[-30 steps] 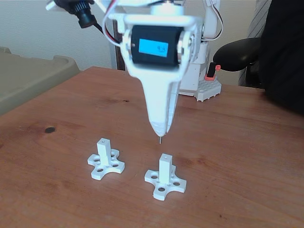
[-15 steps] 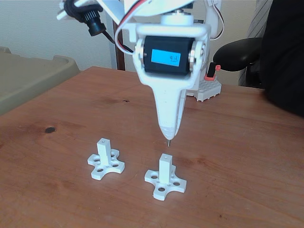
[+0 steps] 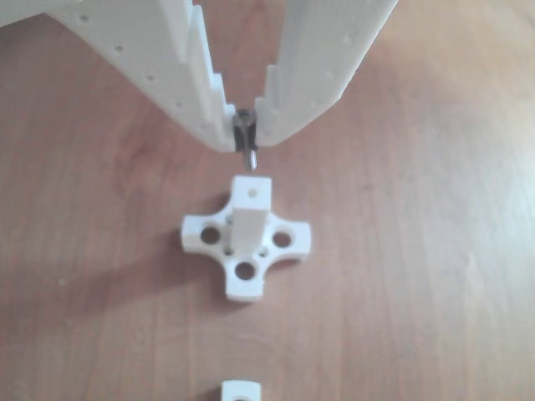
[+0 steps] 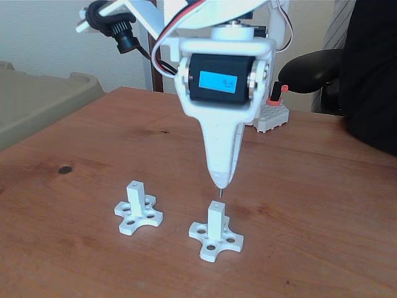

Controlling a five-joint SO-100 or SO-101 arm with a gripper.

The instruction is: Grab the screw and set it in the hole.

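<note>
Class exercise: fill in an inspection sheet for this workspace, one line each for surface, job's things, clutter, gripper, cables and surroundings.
Surface: brown wooden table, one dark spot.
Job's things: screw held upright, tip just above the hole of the right post; not yet in.
Clutter: second post left of it in the fixed view.
Gripper: gripper shut on the screw, pointing down.
Cables: red and white wires above the motor.
Surroundings: white brick base, black chair, tan bin.
</note>
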